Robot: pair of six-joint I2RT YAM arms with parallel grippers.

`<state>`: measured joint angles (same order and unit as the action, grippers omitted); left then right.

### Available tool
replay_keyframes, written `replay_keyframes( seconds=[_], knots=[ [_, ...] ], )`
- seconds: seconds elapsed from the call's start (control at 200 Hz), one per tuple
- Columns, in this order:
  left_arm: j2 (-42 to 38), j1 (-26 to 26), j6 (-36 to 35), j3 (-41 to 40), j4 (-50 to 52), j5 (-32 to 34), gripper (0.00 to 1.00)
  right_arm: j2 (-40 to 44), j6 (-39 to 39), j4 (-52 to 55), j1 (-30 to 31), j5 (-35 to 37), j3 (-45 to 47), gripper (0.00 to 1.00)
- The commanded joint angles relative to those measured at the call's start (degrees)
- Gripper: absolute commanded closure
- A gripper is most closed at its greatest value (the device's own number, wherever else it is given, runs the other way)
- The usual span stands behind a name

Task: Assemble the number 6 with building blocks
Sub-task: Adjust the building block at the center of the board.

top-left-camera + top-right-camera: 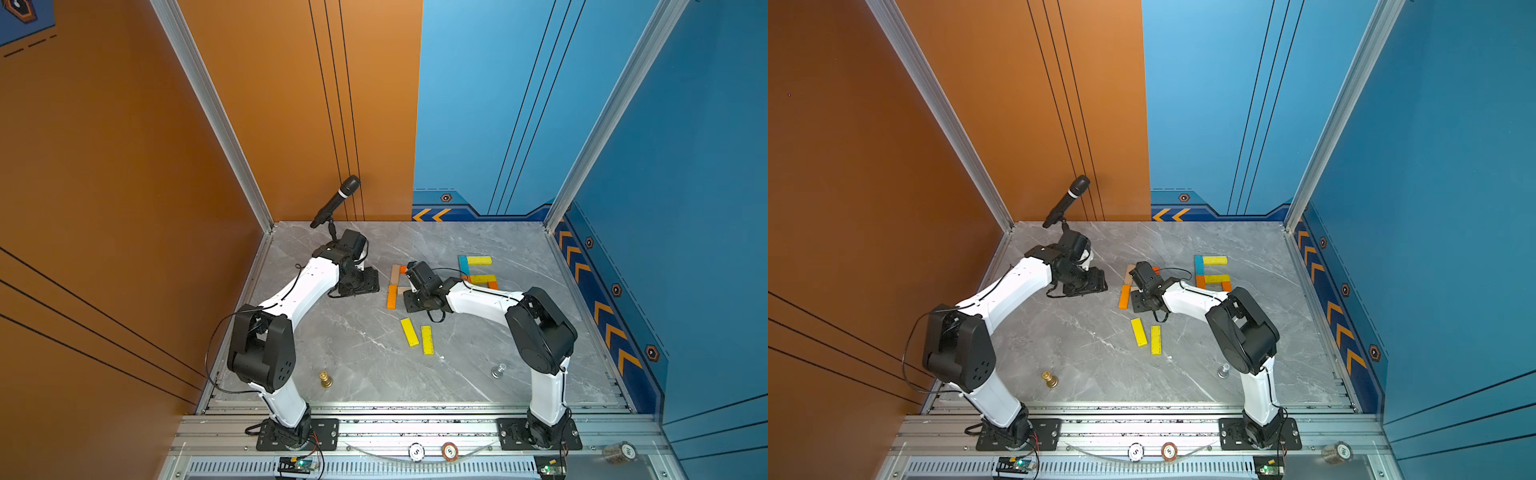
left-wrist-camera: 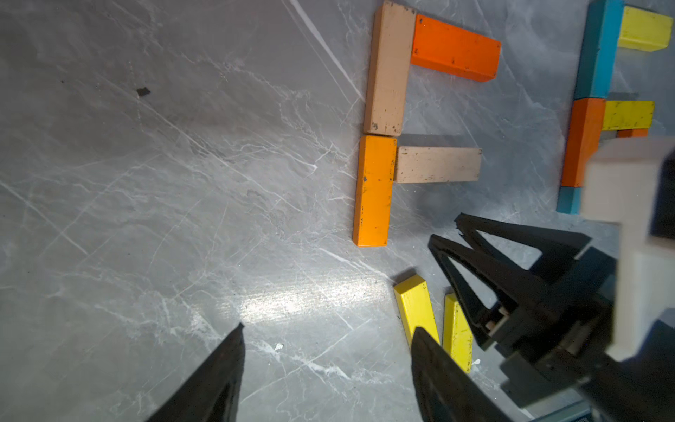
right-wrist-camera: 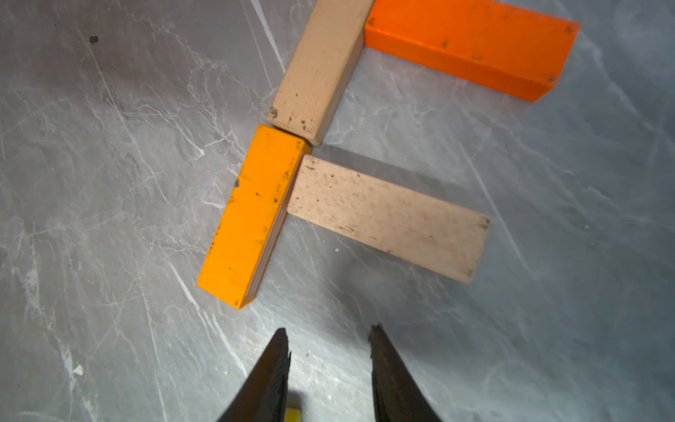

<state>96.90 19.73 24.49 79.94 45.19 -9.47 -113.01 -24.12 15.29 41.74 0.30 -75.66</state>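
Left gripper hovers over bare table left of the build, jaws spread, nothing in them. Gold chess piece stands near the front on that side, out of the way. Mid-table is the figure in work. Pale upright block and light-orange block sit end to end, touching, as the spine. Deep-orange block butts the pale one's far end as the top bar, and the pale crossbar block butts the light-orange one's upper end as the middle bar. It reads as an F right now, so I'd call it roughly two thirds done: the loop's right side and bottom bar are missing. Tilted yellow block and straight yellow block lie side by side nearer the front, apart from the figure. They are probably those last two pieces. Right gripper hovers just off the F's open lower side, jaws narrowly parted, holding nothing. Further right is a separate cluster: blue block, far yellow block, and more orange and yellow. The right arm partly hides it, so I can't tell its full shape. Silver chess piece stands front right.
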Motion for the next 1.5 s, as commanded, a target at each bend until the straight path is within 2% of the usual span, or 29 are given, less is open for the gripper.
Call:
replay_keyframes(
  seconds=[0.0,0.235,0.4,0.601,0.906,1.141,1.497],
  knots=[
    [-1.26,-0.91,-0.85,-0.50,0.89,-2.35,0.31,-0.27,-1.46,2.94,0.52,1.90,-1.51,0.64],
    [-2.73,-1.07,-1.11,-1.37,-0.40,-4.32,0.30,2.02,-1.96,3.46,-2.14,4.18,-1.42,0.63],
    [-2.06,-1.05,-0.82,-1.54,-1.02,-6.18,0.30,2.46,-5.35,2.17,-7.16,1.86,-0.39,0.62],
    [-1.46,-1.29,-0.62,-1.54,-1.59,-7.47,0.30,0.77,-7.70,1.54,-10.48,-0.51,-2.78,0.60],
    [-1.18,-1.73,-0.34,-1.72,-1.97,-8.95,0.30,-7.57,-7.83,6.07,-12.34,-1.51,-11.90,0.64],
    [-1.10,-2.06,-0.17,-1.83,-2.21,-9.48,0.30,-9.42,-7.87,6.16,-12.38,-2.08,-13.27,0.69],
    [-0.75,-2.28,0.02,-1.94,-2.46,-9.94,0.30,-10.86,-8.40,5.94,-12.30,-2.21,-13.39,0.71]
  ],
)
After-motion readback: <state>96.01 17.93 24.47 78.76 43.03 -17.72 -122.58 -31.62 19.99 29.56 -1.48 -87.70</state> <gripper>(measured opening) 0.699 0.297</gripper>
